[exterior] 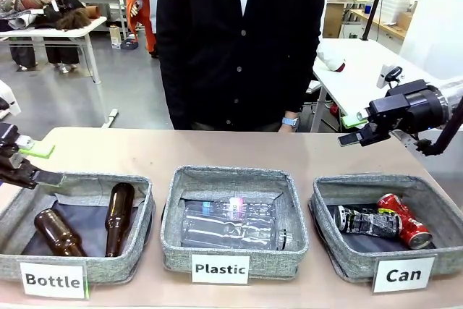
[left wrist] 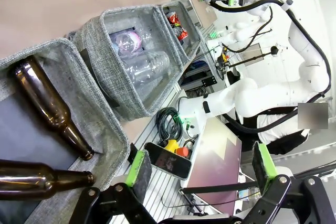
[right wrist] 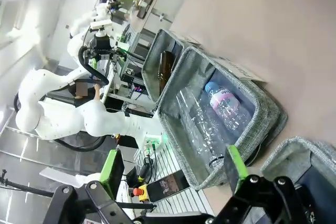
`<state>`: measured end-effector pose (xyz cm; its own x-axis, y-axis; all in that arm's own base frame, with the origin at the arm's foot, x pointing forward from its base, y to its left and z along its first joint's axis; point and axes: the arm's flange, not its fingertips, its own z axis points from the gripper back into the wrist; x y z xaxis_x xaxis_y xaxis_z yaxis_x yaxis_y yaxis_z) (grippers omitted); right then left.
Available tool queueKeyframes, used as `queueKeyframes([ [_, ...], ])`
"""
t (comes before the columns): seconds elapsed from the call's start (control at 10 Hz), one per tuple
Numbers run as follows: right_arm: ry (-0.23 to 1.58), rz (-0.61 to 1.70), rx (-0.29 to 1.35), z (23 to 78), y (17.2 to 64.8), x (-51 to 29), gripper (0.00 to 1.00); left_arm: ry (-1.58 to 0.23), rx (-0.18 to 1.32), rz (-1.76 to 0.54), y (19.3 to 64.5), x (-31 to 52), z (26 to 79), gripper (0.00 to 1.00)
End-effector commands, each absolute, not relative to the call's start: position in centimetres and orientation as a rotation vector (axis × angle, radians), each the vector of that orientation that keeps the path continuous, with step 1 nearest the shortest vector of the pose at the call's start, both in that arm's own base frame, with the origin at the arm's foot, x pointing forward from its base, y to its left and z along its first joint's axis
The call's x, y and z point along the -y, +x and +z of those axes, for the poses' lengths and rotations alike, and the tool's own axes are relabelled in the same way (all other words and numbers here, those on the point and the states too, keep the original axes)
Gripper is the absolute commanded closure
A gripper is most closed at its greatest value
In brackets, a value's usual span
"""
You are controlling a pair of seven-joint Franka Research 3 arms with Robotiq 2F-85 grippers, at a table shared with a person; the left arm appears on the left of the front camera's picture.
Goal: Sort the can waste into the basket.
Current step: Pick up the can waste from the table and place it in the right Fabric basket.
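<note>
The dented red metal can point(exterior: 405, 221) and the black silver-topped can point(exterior: 365, 221) both lie inside the low grey fabric basket labelled "Can" point(exterior: 432, 208). The left hand point(left wrist: 199, 169) and the right hand point(right wrist: 173, 169) both stand wide apart and empty, so the main risk I judge is the right hand dipping and snagging the basket's soft rim, tipping the cans out.

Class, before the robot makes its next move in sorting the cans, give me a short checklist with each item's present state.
1. Red can in the Can basket: ok.
2. Black can in the same basket: ok.
3. Left gripper open and empty: ok.
4. Right gripper open and empty: ok.
5. No cans in the Plastic basket or the Bottle basket: ok.
6. Person's hands away from the baskets: ok.
</note>
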<state>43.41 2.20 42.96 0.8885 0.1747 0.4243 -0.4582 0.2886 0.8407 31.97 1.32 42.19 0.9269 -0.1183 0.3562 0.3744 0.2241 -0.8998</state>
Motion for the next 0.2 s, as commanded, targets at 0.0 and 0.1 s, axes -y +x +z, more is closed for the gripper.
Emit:
queueKeyframes([
  [0.0, 1.207, 0.449, 0.281, 43.20, 43.41, -2.15, 0.00, -1.311, 0.230, -0.351, 31.80, -1.49, 42.39, 0.00],
  [0.1, 1.207, 0.449, 0.281, 43.20, 43.41, -2.15, 0.00, -1.311, 0.230, -0.351, 31.80, -1.49, 42.39, 0.00],
])
